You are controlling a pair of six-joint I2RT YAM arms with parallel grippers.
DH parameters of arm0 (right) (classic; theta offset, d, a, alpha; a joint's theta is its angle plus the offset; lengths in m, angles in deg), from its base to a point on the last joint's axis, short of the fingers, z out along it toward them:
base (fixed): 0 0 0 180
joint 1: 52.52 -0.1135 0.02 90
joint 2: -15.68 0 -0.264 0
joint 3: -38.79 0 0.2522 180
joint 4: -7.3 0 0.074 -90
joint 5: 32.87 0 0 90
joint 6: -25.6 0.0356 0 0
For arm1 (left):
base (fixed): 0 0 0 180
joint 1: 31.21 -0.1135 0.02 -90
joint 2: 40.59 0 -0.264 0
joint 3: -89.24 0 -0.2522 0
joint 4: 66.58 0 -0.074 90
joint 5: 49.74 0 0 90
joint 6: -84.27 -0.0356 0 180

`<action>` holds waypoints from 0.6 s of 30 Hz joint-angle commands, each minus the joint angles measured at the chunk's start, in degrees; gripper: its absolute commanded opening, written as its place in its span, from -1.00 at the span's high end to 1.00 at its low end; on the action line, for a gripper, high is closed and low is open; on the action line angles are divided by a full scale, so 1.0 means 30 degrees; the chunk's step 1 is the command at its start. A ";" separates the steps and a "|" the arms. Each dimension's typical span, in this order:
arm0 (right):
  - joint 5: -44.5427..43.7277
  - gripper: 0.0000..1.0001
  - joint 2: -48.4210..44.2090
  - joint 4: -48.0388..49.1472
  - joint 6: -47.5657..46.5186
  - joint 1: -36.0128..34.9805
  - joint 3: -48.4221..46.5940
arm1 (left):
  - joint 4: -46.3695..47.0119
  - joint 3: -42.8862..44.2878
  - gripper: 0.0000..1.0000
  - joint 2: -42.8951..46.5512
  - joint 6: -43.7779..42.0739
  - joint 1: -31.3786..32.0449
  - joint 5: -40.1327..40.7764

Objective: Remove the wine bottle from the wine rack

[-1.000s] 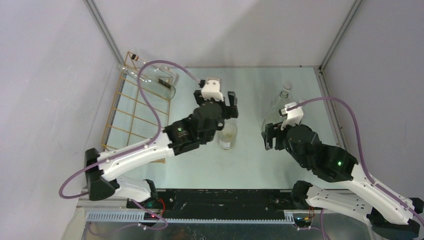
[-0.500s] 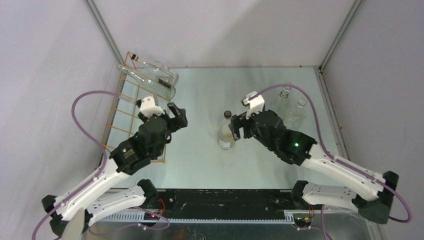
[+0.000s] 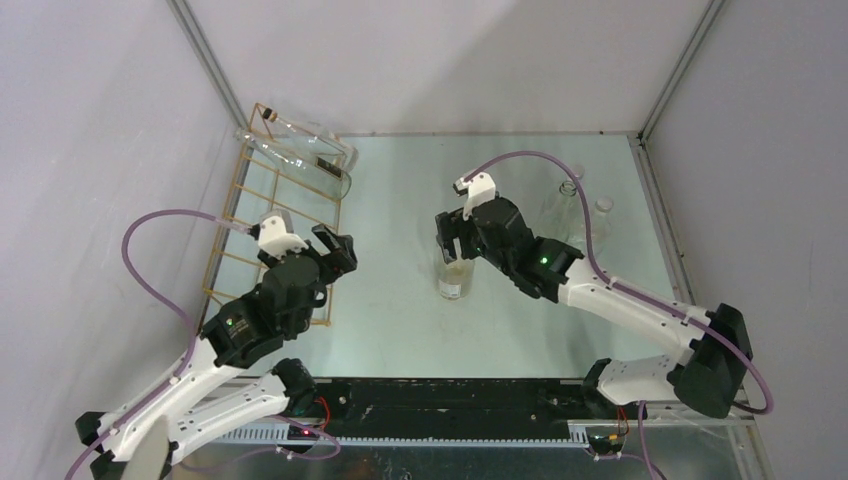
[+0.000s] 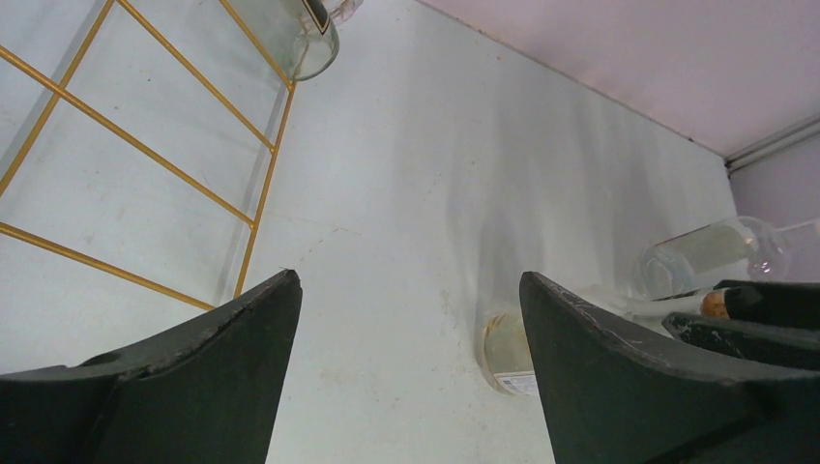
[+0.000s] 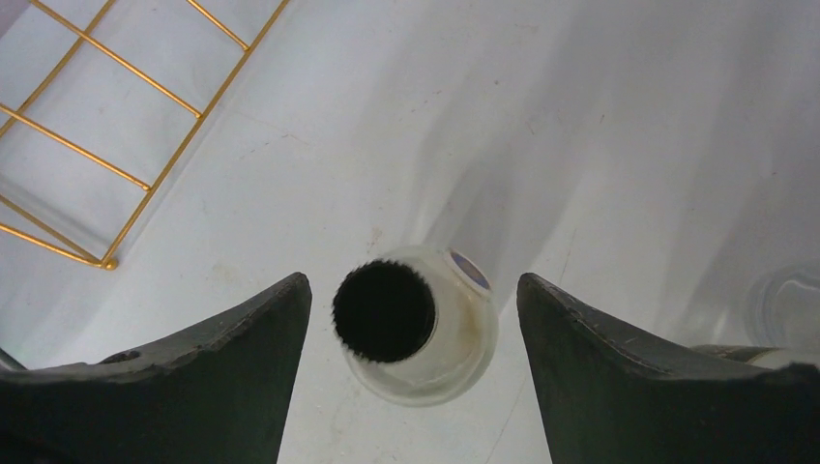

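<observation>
Your left gripper (image 3: 337, 248) hangs over the right rail of the thin gold-tan wire wine rack (image 3: 262, 225), which lies along the left side of the pale table (image 3: 400, 180). Its fingers (image 4: 193, 387) are spread wide, and the left wrist view shows bare table and part of an upright clear bottle between them, with the rack's rungs off to the left.

The clear glass wine bottle (image 3: 300, 155) with a dark label lies on its side across the far end of the rack, well apart from both grippers. Its neck points to the far left corner and its base juts over the right rail. In the left wrist view only its base (image 4: 295, 34) shows, at the top edge.

Your right gripper (image 3: 447, 235) is over the middle of the table, right above an upright clear stoppered bottle (image 3: 452, 278) that stands on the surface, off the rack. From the right wrist you look straight down on its dark ridged top (image 5: 384, 311), which sits between the parted fingers (image 5: 658, 387). There is a clear gap on each side, so nothing is gripped.

Two more clear bottles (image 3: 570, 200) stand close together at the far right.
</observation>
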 commanded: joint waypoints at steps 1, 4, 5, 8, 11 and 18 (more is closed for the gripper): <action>0.0977 -0.60 0.0807 0.1449 0.0719 0.0592 -0.0932 | 0.0086 0.0561 -0.80 -0.0400 0.0545 -0.0099 0.0461; 0.1408 -0.52 0.1360 0.1816 0.0559 0.0731 -0.0911 | 0.0236 0.0432 -0.80 -0.0610 0.0672 -0.0099 0.0331; 0.1470 -0.49 0.1460 0.1861 0.0521 0.0721 -0.0927 | 0.0227 0.0417 -0.80 -0.0659 0.0680 -0.0099 0.0327; 0.1522 -0.35 0.1667 0.1790 0.0435 0.0717 -0.0930 | 0.0170 0.0370 -0.80 -0.0637 0.0688 -0.0099 0.0455; 0.1497 -0.23 0.1748 0.1591 0.0383 0.0696 -0.0933 | 0.0159 0.0283 -0.82 -0.0477 0.0688 -0.0098 0.0633; 0.1501 0.20 0.1827 0.1280 0.0198 0.0391 -0.0910 | 0.0092 0.0088 -0.82 -0.0377 0.0915 -0.0099 0.0818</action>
